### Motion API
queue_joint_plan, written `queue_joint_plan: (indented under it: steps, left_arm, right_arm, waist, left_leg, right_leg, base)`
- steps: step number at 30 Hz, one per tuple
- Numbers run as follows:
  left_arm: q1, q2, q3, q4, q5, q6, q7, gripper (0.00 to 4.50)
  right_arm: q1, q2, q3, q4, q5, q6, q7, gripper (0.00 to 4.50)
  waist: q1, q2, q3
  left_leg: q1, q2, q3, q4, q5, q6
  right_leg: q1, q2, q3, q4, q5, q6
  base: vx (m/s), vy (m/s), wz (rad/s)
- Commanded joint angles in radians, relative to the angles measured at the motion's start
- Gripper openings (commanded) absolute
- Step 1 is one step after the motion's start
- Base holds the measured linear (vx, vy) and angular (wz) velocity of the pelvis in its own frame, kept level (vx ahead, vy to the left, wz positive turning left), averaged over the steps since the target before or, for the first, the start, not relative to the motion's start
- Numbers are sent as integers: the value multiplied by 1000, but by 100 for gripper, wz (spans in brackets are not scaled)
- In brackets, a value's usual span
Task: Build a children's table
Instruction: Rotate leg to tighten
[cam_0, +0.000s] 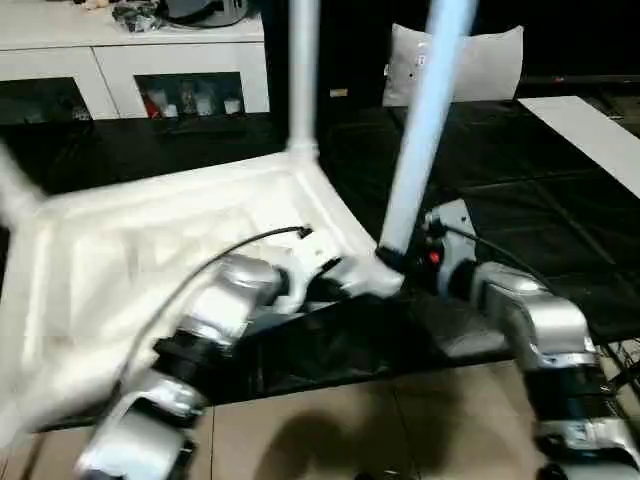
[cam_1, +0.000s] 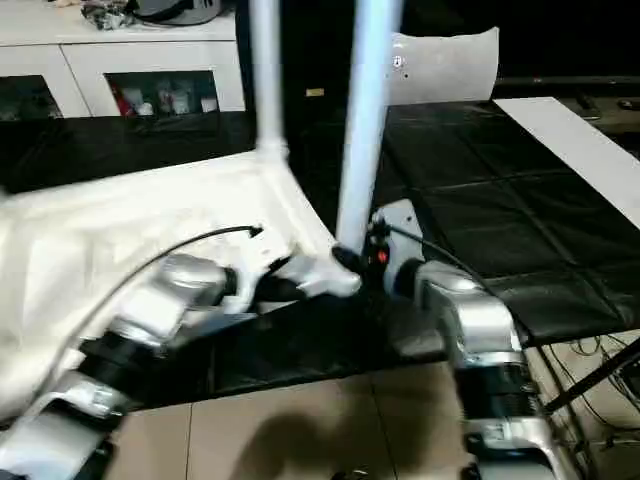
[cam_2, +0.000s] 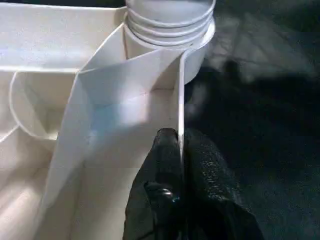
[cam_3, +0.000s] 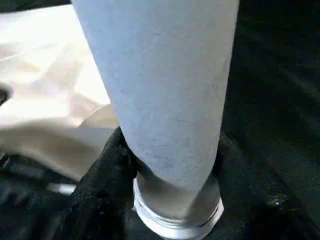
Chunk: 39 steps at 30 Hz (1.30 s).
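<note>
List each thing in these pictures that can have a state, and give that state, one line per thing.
Tabletop: upside down, ribbed side up.
Far leg: upright in its corner socket.
Near leg: upright, base at the near corner.
Left gripper: shut on the tabletop's rim.
Right gripper: closed around the near leg's base.

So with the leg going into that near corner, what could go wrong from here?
1. The leg in the right gripper stands upright in the corner socket, but it may still go askew and jam.
2. The left gripper pinches only the thin rim of the tabletop beside the socket; a sideways push from the leg could pull the rim free.
3. The tabletop corner sits near the work table edge, so a push that way could slide it over.
</note>
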Motion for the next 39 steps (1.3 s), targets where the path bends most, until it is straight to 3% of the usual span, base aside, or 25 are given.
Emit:
queue_joint_plan:
  steps: [1, 3, 9, 10, 16, 19, 21, 23, 27, 31, 34, 39]
  left_arm:
    - [-12, -37, 18, -34, 1, 9, 82, 0]
    - [-13, -54, 20, -34, 8, 4, 114, 0]
    - [-8, -51, 14, -49, 8, 2, 103, 0]
    - [-5, -10, -14, -42, 21, -27, 70, 0]
    - [0, 72, -55, -4, 21, -158, -56, 0]
    - [-4, 123, -82, 19, 28, -216, -138, 0]
    - [-9, 175, -118, 38, 31, -310, -226, 0]
    - [-9, 195, -132, 39, 23, -342, -282, 0]
    - [-2, 234, -151, 29, -4, -436, -416, 0]
    - [-8, 251, -172, 36, -13, -468, -486, 0]
    - [-12, 264, -193, 38, -9, -489, -534, 0]
    - [-18, 272, -203, 39, -15, -520, -593, 0]
  right_arm:
    - [2, 56, 36, 20, 10, -34, -16, 199]
    - [6, 73, 26, 23, 15, -70, -24, 253]
    - [22, 74, 18, 1, 25, -65, -8, 315]
    - [37, 33, 26, -15, 32, -97, 44, 315]
    - [64, -83, 35, -45, 60, -173, 237, 369]
    - [83, -161, 65, -74, 62, -189, 355, 385]
    - [87, -227, 95, -61, 49, -223, 431, 413]
    - [87, -254, 107, -57, 53, -237, 484, 413]
    - [81, -310, 134, -43, 62, -271, 604, 413]
    - [76, -347, 159, -36, 81, -284, 692, 379]
    - [78, -354, 176, -36, 93, -284, 735, 350]
    - [88, -361, 195, -53, 113, -270, 792, 306]
  waist:
    - [13, -10, -63]
    - [18, -8, -64]
    - [23, -5, -61]
    - [25, 0, -61]
    - [31, -3, -58]
    - [36, -5, -59]
    - [38, -4, -58]
    - [39, -6, -58]
    - [59, -2, -60]
    - [75, -2, -61]
    - [79, -10, -60]
    - [80, -11, -59]
  left_leg:
    - [-24, 5, 8, -60, -60, 83]
    - [-25, 7, 7, -62, -38, 94]
    - [-22, 12, 7, -65, -38, 101]
    - [-20, 12, 7, -64, -48, 102]
    - [-19, 12, 9, -66, -86, 104]
    - [-19, 12, 7, -66, -89, 112]
    - [-18, 13, 6, -66, -91, 112]
    - [-17, 14, 8, -66, -91, 106]
    - [-12, 22, 9, -66, -75, 109]
    - [-12, 27, 10, -66, -68, 107]
    - [-14, 25, 11, -67, -75, 98]
    - [-14, 22, 12, -67, -82, 91]
  right_leg:
    - [75, -54, 49, -87, -401, -42]
    - [77, -53, 52, -79, -354, -56]
    - [79, -56, 57, -73, -313, -90]
    - [79, -57, 58, -76, -318, -87]
    - [79, -57, 58, -82, -360, -71]
    - [81, -57, 58, -80, -365, -57]
    - [78, -57, 57, -81, -368, -58]
    - [77, -58, 60, -79, -370, -64]
    - [75, -61, 64, -69, -322, -96]
    - [76, -63, 67, -60, -281, -126]
    - [78, -64, 67, -63, -310, -114]
    - [78, -63, 65, -68, -359, -87]
  base:
    - [0, 0, 0]
    - [0, 0, 0]
    - [0, 0, 0]
    - [0, 0, 0]
    - [0, 0, 0]
    - [0, 0, 0]
    - [0, 0, 0]
    - [0, 0, 0]
    - [0, 0, 0]
    - [0, 0, 0]
    - [0, 0, 0]
    - [0, 0, 0]
